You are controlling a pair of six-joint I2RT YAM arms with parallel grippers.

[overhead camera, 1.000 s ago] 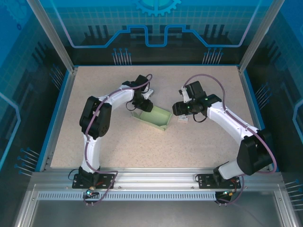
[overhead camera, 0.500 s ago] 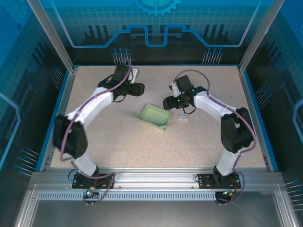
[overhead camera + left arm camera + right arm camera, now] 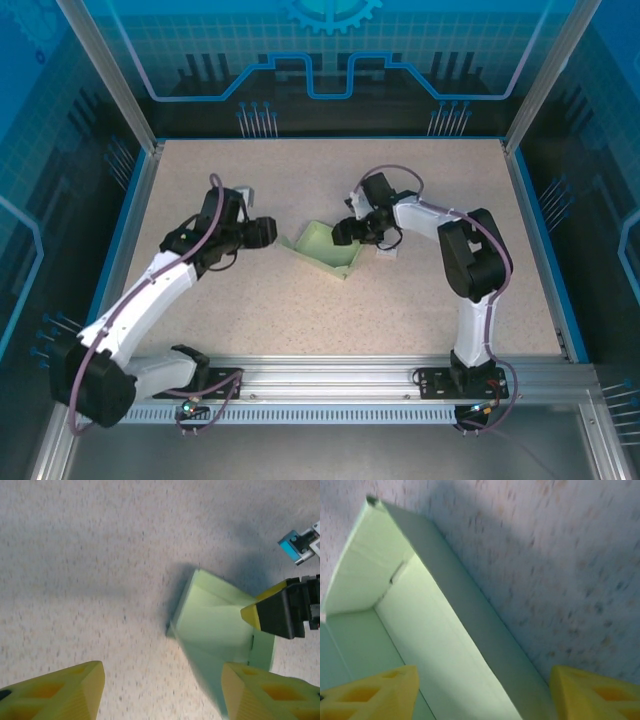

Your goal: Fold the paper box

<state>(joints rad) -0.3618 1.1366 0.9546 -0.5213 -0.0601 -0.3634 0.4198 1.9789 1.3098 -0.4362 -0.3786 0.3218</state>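
Risk: right hand (image 3: 342,232), wide open and empty astride the paper box (image 3: 325,248) wall, could crush thin card on closing, since left hand (image 3: 270,232), open too, braces nothing.

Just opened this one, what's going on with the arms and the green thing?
Both arms are at a pale green paper box, partly folded, walls up, lying on the table. The right gripper hangs open over the box's far edge, one wall in line between its fingers, not clamped. The left gripper, also open, sits just left of the box, not touching it.
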